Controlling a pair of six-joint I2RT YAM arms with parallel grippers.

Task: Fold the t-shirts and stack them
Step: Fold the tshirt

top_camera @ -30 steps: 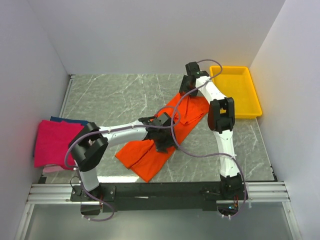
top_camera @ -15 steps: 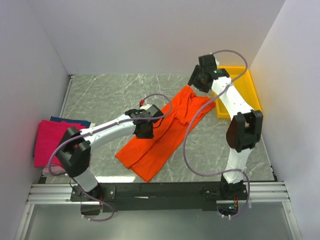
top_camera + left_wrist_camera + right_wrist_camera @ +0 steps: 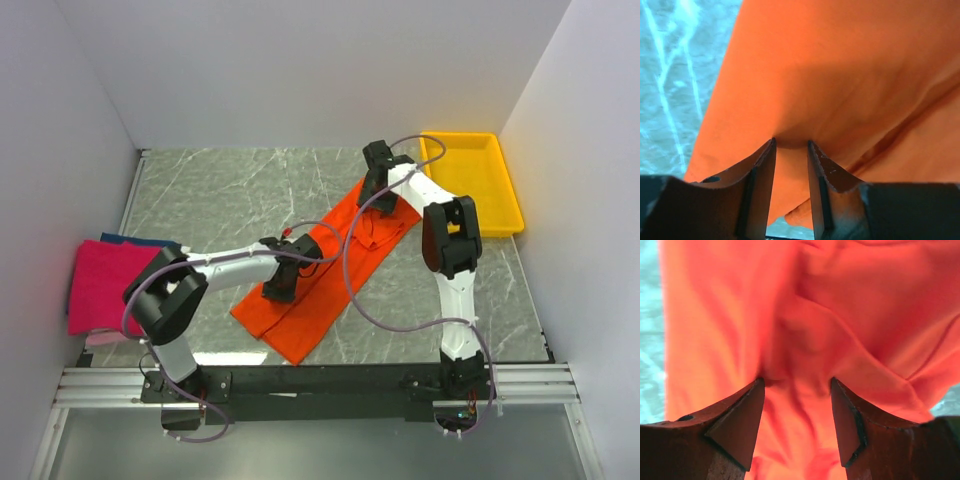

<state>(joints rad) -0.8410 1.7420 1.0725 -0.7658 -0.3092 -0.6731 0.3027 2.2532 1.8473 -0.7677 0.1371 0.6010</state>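
Treat orange t-shirt (image 3: 310,320) as soft, light, floppy; lies flat just left of yellow tray (image 3: 470,185). Pinch at edges. Right gripper (image 3: 796,381) spread wide over it; left gripper (image 3: 790,142) half-closed, hold unclear.

A robotics lab test cell: plain white panel walls (image 3: 300,70) box in a grey marble-patterned tabletop (image 3: 230,190), and at the bottom of the frame an aluminium rail (image 3: 100,386) runs beside the bolted-down left arm (image 3: 235,265) and right arm (image 3: 455,300).
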